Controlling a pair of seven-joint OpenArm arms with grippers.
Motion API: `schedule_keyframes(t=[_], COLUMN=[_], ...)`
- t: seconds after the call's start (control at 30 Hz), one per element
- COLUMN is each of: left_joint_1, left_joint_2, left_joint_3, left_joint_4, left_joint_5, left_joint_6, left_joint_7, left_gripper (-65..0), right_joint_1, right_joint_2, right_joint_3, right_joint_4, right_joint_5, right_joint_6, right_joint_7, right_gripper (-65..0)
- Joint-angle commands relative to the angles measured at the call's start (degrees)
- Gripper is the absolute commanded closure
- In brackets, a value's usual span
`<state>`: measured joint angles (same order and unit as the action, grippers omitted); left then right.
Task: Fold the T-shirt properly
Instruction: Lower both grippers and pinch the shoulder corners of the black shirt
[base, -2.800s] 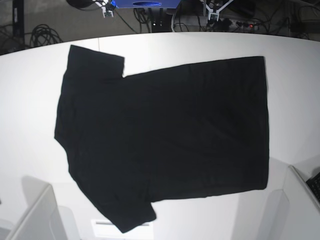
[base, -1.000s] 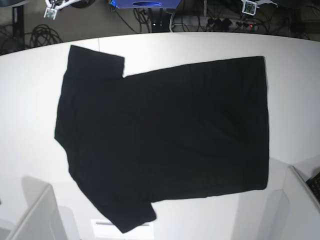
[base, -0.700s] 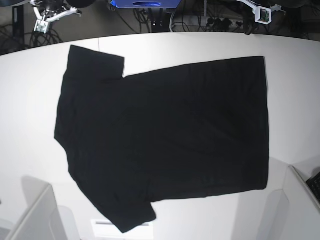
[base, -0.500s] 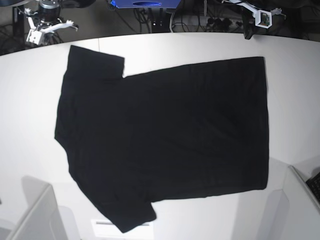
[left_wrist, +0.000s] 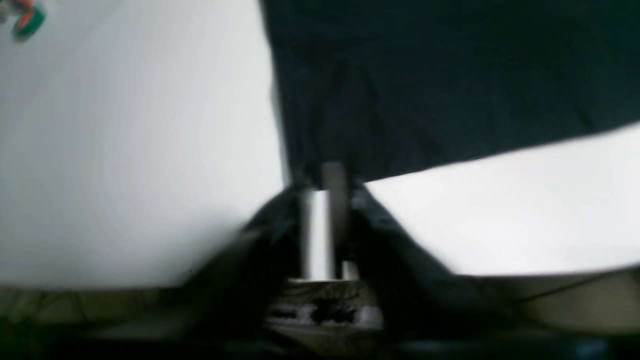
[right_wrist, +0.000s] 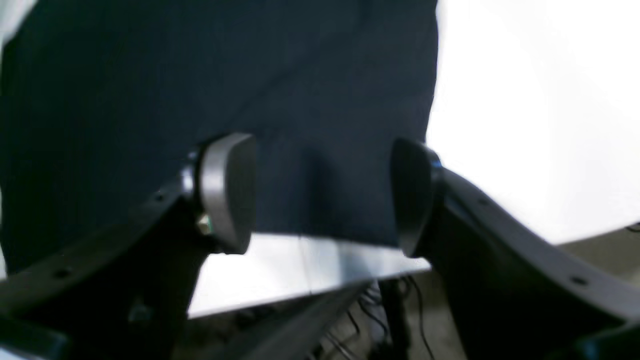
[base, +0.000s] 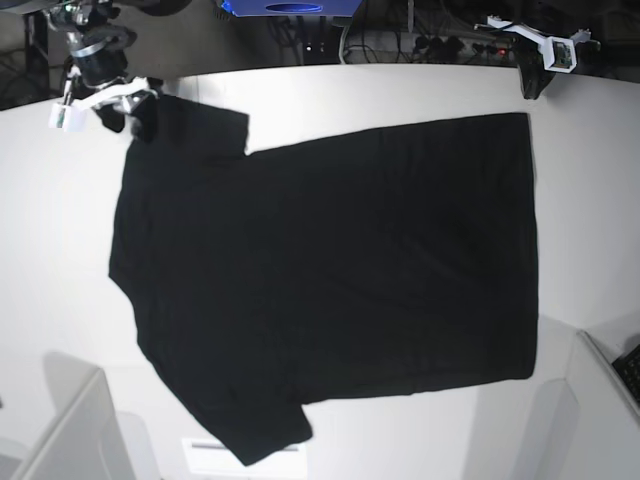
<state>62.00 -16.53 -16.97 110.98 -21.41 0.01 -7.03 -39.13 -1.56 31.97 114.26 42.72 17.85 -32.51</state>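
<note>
The black T-shirt (base: 330, 270) lies spread flat on the white table (base: 400, 85), plain side up, with its sleeves at the base view's left and its hem at the right. My right gripper (base: 125, 110) is open over the far left sleeve corner. In the right wrist view the gripper (right_wrist: 320, 195) straddles the sleeve cloth (right_wrist: 200, 75) by the table edge. My left gripper (base: 532, 85) hovers just beyond the far right hem corner. In the blurred left wrist view the gripper (left_wrist: 325, 190) has its fingers drawn together at the shirt's corner (left_wrist: 425, 90), holding nothing.
Grey bins stand at the near left (base: 70, 440) and near right (base: 600, 400) of the table. Cables and a blue unit (base: 290, 8) lie on the floor behind the far edge. A small red-green object (left_wrist: 27, 17) shows in the left wrist view.
Both arms have come up from behind the table. The right gripper has reached the far left sleeve corner and the left gripper has moved out toward the far right hem corner. The shirt has not moved.
</note>
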Motion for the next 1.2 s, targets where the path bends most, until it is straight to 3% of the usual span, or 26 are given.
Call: schedule_keyframes(t=[0.0,0.03,0.13,0.27,0.5,1.1,1.17], left_joint_1=[0.9,0.9,0.9,0.82,-0.68,-1.65,-2.35], left_joint_2=[-0.48,-0.56,-0.56,-0.56,-0.48,-0.21,-0.21], left_joint_3=[-0.74,-1.18,-2.41,-3.29,-3.82,-3.82,-3.73], left_joint_4=[0.63,0.54,0.45,0.45,0.27,-0.52,-0.52], left_joint_5=[-2.28,-5.18,-11.16,-11.51,-11.69,-11.95,-12.04], left_joint_6=[0.3,0.3,0.21,0.21,0.21,0.21,0.21], left_joint_7=[-1.37,-1.37,-1.28,-1.28,-1.28,-1.28,-1.28], left_gripper=[-15.0,-18.4,-19.1,-19.1,-20.1,-20.6,-24.8], right_joint_1=[0.59,2.08,6.92,11.4,14.56,12.01,11.93], right_joint_2=[0.46,0.46,0.11,0.55,0.9,0.82,0.82], right_joint_3=[1.31,2.8,7.2,10.98,11.24,0.61,-0.01], right_joint_4=[0.51,-0.02,-3.18,-8.72,-15.31,-16.63,-16.72], right_joint_5=[1.37,1.54,1.28,1.1,-8.92,-8.83,-8.83], right_joint_6=[0.4,0.4,0.4,0.31,0.84,0.84,0.84], right_joint_7=[-1.03,-3.4,-9.99,-13.51,-13.25,-13.16,-13.16], right_gripper=[-34.7,-33.8,-32.6,-32.6,-32.4,-30.0,-28.1])
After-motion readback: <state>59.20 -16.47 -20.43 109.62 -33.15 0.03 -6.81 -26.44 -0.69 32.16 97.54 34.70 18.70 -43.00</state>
